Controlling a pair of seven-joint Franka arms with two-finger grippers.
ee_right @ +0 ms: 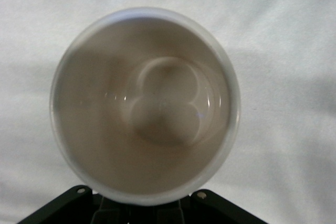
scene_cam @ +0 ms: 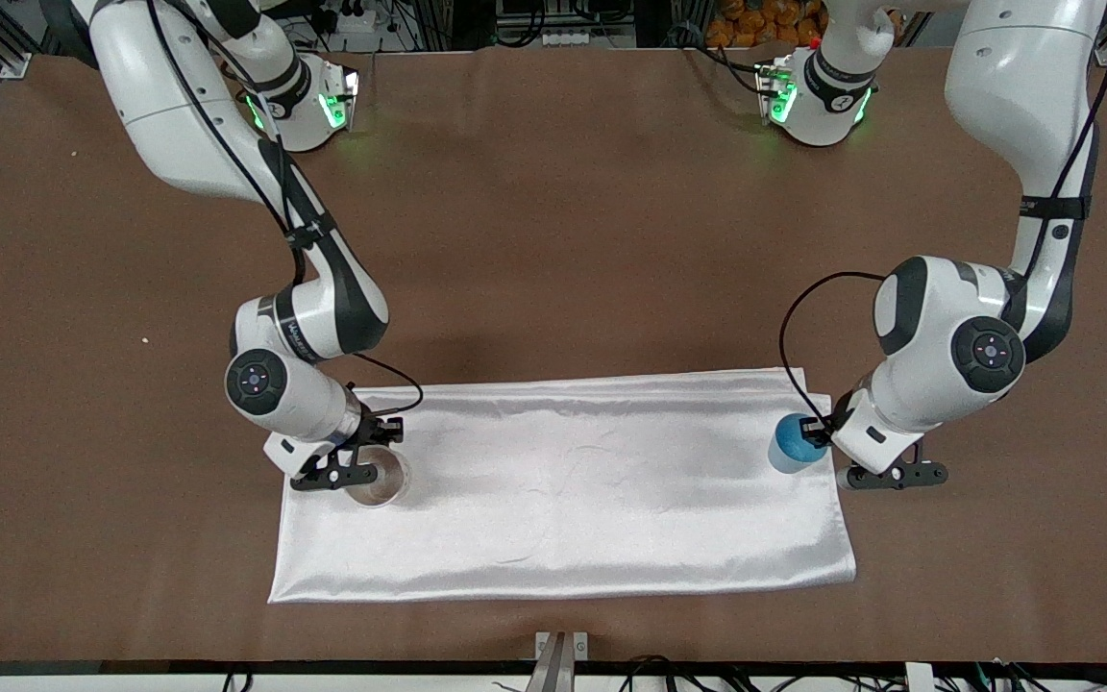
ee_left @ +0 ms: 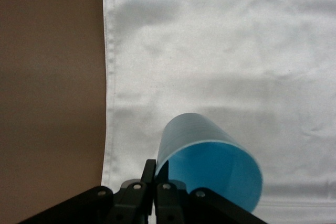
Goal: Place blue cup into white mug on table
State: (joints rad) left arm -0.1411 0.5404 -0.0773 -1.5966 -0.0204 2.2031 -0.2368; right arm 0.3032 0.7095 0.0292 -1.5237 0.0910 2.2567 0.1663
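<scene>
The blue cup [scene_cam: 794, 444] is at the white cloth's end toward the left arm. My left gripper [scene_cam: 820, 432] is shut on its rim, with one finger [ee_left: 149, 174] outside the wall and the other inside the blue cup [ee_left: 210, 161]. The white mug [scene_cam: 381, 478] is held over the cloth at the right arm's end. In the right wrist view I look straight down into the white mug [ee_right: 144, 103] and its cream inside. My right gripper [scene_cam: 358, 468] is shut against the mug's side. Its rim hides the fingertips and the handle.
The shiny white cloth [scene_cam: 563, 481] lies across the brown table [scene_cam: 553, 240], in the half nearer the front camera. Both arm bases stand along the edge farthest from the front camera. A small metal bracket [scene_cam: 561, 646] sits at the edge nearest to it.
</scene>
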